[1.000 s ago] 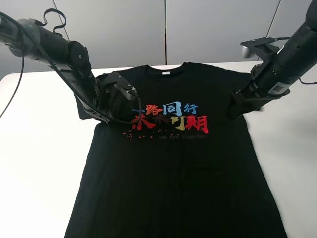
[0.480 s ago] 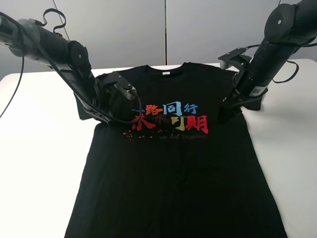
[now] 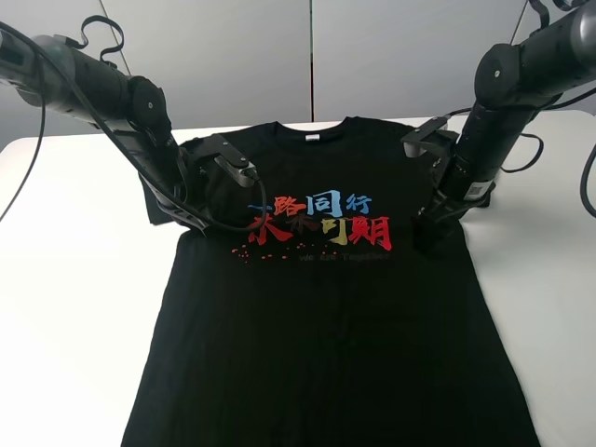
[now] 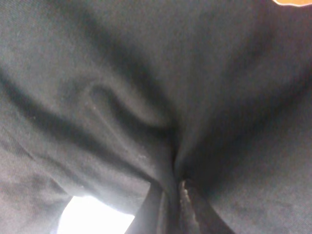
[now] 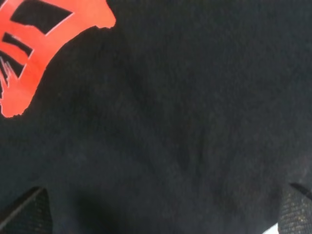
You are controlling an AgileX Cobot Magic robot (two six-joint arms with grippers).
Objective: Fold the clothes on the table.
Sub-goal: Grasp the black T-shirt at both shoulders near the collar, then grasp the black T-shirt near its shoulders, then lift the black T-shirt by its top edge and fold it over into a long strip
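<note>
A black T-shirt with a coloured print lies flat on the white table, collar at the far side. My left gripper is at the shirt's left sleeve, shut on a pinch of black cloth that bunches at its fingertips. My right gripper is low on the shirt's right chest beside the print. In the right wrist view its fingers stand wide apart over the black cloth, with the red print close by.
The table's bare white top extends left and right of the shirt. A grey wall panel stands behind the table. Cables hang from both arms.
My right arm has swung inward and down from the shirt's right edge onto the chest beside the print; the right sleeve still sticks out, partly hidden behind the arm. The left arm has not moved.
</note>
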